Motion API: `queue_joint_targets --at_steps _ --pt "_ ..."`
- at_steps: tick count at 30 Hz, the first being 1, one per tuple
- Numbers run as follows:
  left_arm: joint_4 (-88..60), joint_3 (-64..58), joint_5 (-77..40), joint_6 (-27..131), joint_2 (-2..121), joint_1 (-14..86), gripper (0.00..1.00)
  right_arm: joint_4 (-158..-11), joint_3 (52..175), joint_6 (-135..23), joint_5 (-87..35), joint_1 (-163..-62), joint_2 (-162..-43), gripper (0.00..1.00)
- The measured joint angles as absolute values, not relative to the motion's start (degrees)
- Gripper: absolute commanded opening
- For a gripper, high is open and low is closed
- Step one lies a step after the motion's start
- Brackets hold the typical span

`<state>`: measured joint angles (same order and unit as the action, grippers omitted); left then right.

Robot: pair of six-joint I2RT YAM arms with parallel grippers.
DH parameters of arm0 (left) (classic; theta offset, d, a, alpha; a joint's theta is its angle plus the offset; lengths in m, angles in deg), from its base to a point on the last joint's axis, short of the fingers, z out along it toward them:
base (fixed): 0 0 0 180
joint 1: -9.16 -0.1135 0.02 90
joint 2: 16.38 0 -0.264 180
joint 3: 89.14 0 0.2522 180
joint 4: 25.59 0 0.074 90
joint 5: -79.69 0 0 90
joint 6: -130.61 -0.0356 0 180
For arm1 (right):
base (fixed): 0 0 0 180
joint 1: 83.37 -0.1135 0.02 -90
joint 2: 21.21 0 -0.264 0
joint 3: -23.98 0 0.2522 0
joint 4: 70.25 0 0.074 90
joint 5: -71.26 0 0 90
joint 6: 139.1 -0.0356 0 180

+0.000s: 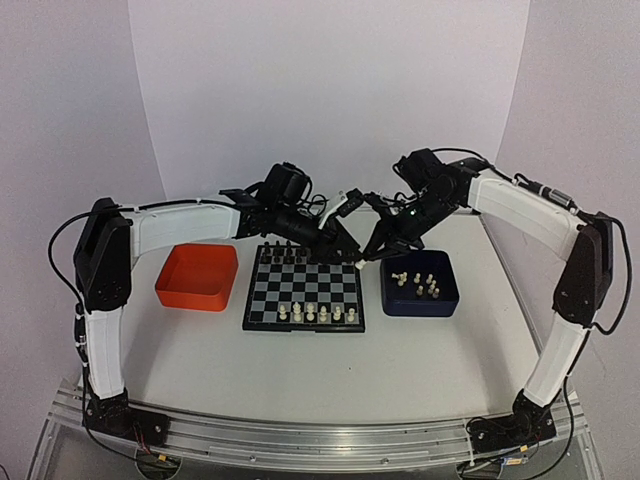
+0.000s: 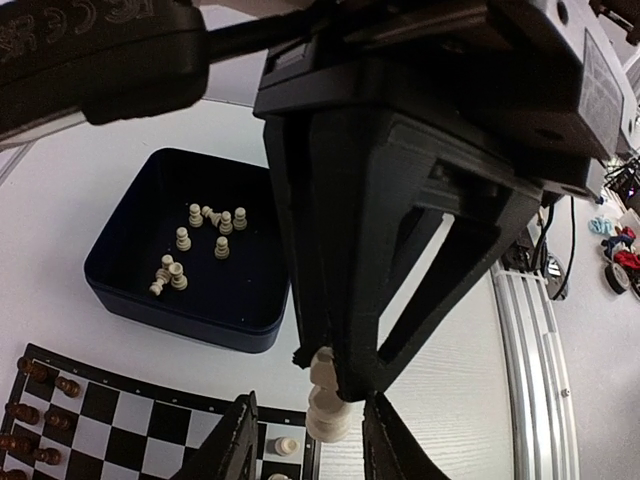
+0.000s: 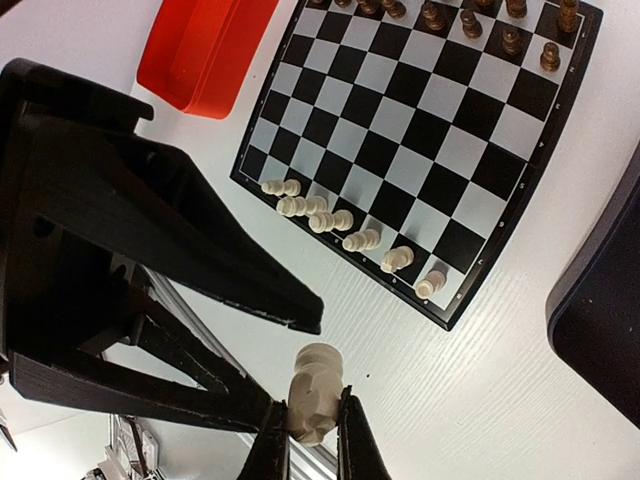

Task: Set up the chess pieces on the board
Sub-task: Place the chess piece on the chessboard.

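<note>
My right hand (image 3: pixel 312 447) is pinched shut on a single cream-white chessman (image 3: pixel 316 385). It grips one end, so most of the piece sticks out past my fingertips. I cannot tell which piece it is. My left hand (image 2: pixel 312 445) is partly open, with one finger on each side of that same chessman and a gap showing on both sides, so it has hold of nothing. The two hands meet in the air, with the counter (image 3: pixel 480 380) under them just off a corner of the chessboard (image 3: pixel 420 130). The dark blue tray (image 2: pixel 180 300) lies beyond my left hand with more loose cream pieces (image 2: pixel 222 247) in it.

I judge the chessman to be almost weightless, hard and smooth, not fragile but slippery. A pinch that lands off-centre could make it twist or squirt out sideways. The place for my left hand to take it is across the exposed length, square on and in the middle of the pads. It should be clear of my right fingertips, so that the right hand can let go without dragging it. With so narrow a base it will likely tip if set down at a tilt.

On the board, a row of cream pieces (image 3: pixel 330 220) stands along the edge nearest my right hand. The dark chessmen (image 3: pixel 510 40) line the far edge.
</note>
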<state>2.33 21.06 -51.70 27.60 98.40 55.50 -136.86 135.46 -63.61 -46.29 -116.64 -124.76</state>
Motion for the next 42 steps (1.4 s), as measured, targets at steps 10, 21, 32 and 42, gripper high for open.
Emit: queue_joint_targets --at_steps 10,21,32,42 --pt "10.52 25.55 -54.19 22.55 100.66 55.07 0.32 -141.18 137.97 -62.62 -43.97 -116.78 -125.6 0.0" --pt "12.69 26.56 -56.16 21.36 101.41 54.66 0.33 -142.98 139.21 -62.15 -43.96 -116.91 -126.71 0.0" --pt "10.81 27.31 -58.73 21.51 102.03 54.35 0.31 -143.38 140.34 -61.81 -44.21 -116.93 -126.86 0.0" --pt "6.0 25.41 -59.69 22.45 101.87 54.47 0.28 -141.09 139.63 -61.63 -44.64 -117.77 -126.86 0.0"
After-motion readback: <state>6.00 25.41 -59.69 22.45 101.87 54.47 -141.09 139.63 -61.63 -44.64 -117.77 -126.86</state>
